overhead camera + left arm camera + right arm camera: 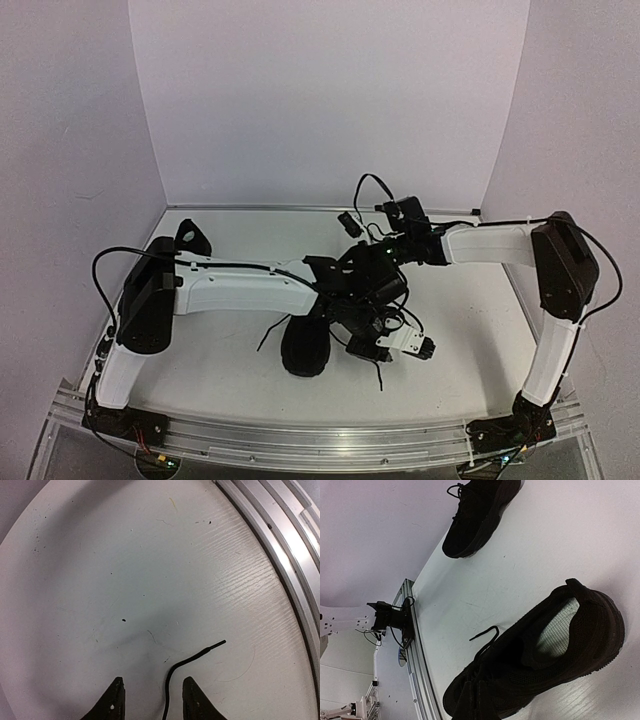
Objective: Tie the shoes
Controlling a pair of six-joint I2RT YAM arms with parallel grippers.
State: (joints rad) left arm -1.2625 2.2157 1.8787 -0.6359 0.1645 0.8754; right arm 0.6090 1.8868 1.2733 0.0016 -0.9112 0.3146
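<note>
One black shoe [303, 350] lies in the middle of the table, toe toward the near edge; it fills the lower right wrist view [560, 650]. The second black shoe [192, 235] lies at the far left, partly behind the left arm, and shows at the top of the right wrist view [475, 515]. My left gripper [153, 692] is open, low over the table, with a thin black lace [172, 675] lying loose between its fingers. My right gripper [477, 702] is down at the near shoe's laces, its fingers close together; anything held is lost in black.
The aluminium rail [320, 440] runs along the table's near edge and also shows in the left wrist view [295, 580]. White walls enclose the back and sides. Both arms cross over the near shoe mid-table. Cables loop behind the right wrist [365, 190].
</note>
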